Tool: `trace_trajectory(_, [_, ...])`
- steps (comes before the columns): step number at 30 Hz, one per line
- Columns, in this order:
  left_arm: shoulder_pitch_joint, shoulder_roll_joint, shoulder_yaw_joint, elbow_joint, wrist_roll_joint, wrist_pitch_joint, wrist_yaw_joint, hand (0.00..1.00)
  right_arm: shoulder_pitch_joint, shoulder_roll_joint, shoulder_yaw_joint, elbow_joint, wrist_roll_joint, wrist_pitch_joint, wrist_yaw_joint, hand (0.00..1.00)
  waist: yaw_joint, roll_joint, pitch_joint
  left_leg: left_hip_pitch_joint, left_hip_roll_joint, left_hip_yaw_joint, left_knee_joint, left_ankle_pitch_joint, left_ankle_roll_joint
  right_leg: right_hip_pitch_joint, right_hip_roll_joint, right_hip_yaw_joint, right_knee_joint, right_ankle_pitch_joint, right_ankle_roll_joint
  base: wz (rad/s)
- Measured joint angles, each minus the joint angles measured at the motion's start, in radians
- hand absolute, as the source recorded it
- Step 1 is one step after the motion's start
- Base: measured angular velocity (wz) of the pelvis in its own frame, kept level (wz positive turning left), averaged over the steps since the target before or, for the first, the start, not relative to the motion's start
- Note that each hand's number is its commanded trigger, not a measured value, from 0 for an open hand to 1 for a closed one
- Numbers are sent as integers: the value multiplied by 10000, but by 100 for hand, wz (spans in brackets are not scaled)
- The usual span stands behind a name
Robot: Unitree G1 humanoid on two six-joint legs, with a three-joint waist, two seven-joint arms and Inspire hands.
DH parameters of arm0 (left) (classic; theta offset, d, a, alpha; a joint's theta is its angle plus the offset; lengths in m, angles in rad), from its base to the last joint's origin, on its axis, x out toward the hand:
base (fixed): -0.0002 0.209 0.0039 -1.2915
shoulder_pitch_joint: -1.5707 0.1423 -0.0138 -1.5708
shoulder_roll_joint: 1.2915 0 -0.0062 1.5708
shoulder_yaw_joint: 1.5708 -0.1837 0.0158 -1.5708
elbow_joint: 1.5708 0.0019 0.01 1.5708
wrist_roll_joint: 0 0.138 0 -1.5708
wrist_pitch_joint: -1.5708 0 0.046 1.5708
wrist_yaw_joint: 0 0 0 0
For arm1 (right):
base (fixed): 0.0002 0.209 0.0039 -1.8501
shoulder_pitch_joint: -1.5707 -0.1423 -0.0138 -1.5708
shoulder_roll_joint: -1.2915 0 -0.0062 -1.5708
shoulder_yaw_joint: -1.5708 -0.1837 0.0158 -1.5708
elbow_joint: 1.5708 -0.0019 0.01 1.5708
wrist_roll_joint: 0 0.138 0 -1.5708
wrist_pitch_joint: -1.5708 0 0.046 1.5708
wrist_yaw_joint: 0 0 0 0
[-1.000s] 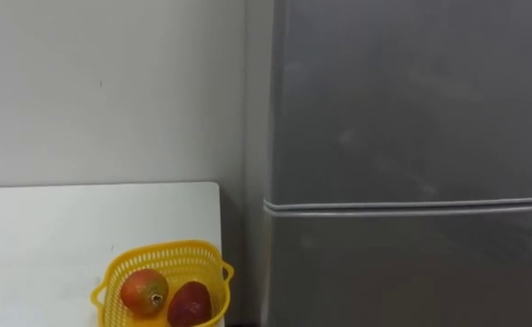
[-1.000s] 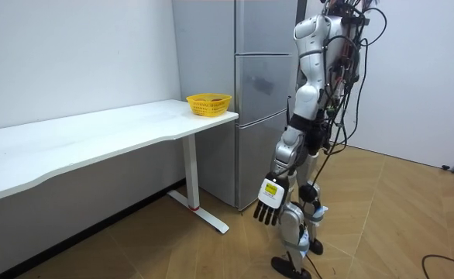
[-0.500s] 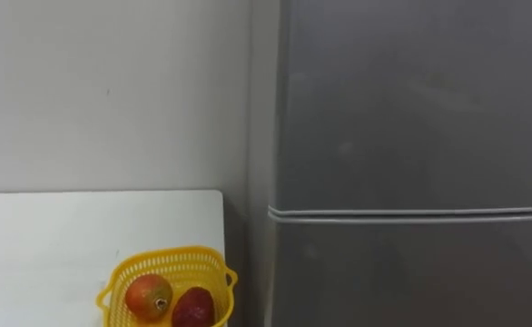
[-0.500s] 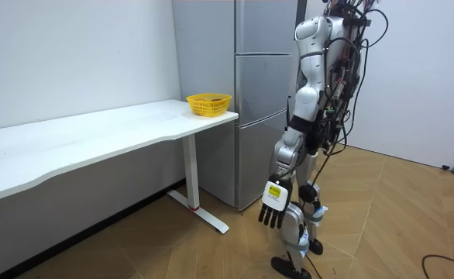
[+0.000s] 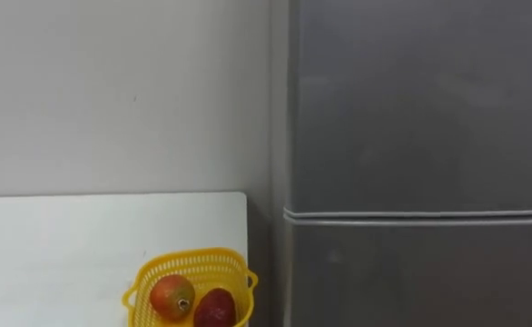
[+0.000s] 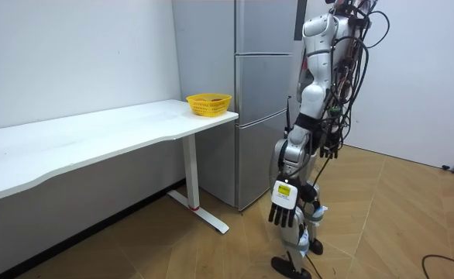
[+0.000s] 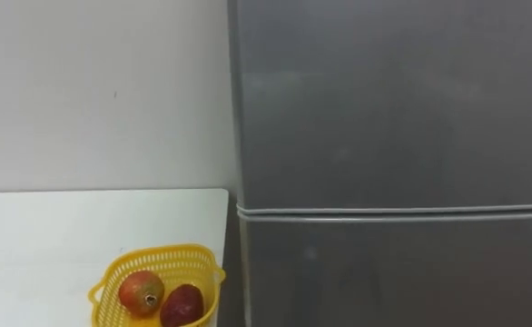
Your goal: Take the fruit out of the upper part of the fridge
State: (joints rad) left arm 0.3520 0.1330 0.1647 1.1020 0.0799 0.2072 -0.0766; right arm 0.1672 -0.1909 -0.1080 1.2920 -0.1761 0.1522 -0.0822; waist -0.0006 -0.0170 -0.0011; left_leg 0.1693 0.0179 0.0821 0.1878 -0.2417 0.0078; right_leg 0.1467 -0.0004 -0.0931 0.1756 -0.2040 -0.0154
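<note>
Left hand (image 6: 281, 211) hangs by thigh, fingers relaxed, holding nothing. Fridge (image 5: 420, 136) doors closed; yellow basket (image 5: 193, 272) with fruit at 7 o'clock.

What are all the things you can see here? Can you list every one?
Tall grey metal fridge: one, grey, against the wall right beside the table's end; upper and lower doors both closed.
Long white table: one, white, along the wall at the fridge's left in the eye views.
Yellow plastic mesh basket: one, yellow, on the table's corner nearest the fridge.
Orange-red round fruit: one, orange-red, inside the basket.
Dark red fruit: one, dark red, inside the basket, touching the other fruit.
Wooden floor: brown, under the table and the robot.
Left robot hand: one, black, hanging low at the robot's side in front of the fridge, fingers relaxed, holding nothing.
</note>
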Motion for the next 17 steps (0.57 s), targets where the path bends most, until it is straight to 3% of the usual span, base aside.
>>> trace_trajectory(5, [-250,-10,-586,2,14,183,-4,0,-179,311,884,55,-487,389,500,0,140,23,8,-18,-8,-102,39,-7,-10,95,-16,-119,-64,-19,2,10])
trace_trajectory(9, [-352,-18,-716,-79,19,295,-49,0,-204,394,879,61,-475,614,907,0,55,96,7,-91,-81,-355,29,-8,-10,112,-138,-458,-25,-84,28,19])
trace_trajectory(17, [-405,-22,-655,-92,340,597,-262,0,-90,394,861,31,-477,720,1636,0,73,130,13,-95,-151,-361,30,-6,-6,147,-167,-477,-44,-116,72,1])
